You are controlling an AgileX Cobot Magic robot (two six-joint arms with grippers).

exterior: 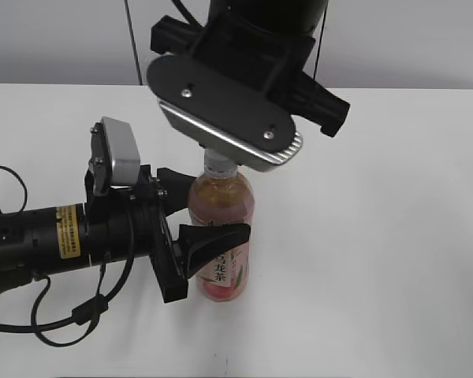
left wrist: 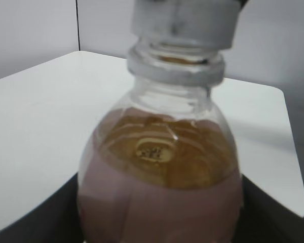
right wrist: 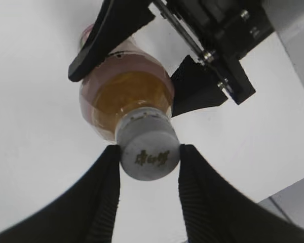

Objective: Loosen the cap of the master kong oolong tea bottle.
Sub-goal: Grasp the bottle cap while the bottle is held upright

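The master kong oolong tea bottle (exterior: pixel 221 206) stands upright on the white table (exterior: pixel 378 260), with amber tea and a pink label. My left gripper (exterior: pixel 219 203) comes in from the left and is shut on the bottle's body; its dark fingers flank the bottle (left wrist: pixel 159 197) in the left wrist view. My right gripper (right wrist: pixel 148 154) hangs over the bottle from above. Its two ribbed black fingers press both sides of the white cap (right wrist: pixel 149 152), whose dark logo faces the camera. In the exterior view the cap (exterior: pixel 217 166) is mostly hidden under the right wrist.
The left arm's body and cable (exterior: pixel 47 315) lie across the table's left front. A grey wall (exterior: pixel 63 39) runs behind the table's far edge. The left gripper's fingers (right wrist: pixel 109 33) also show around the bottle in the right wrist view.
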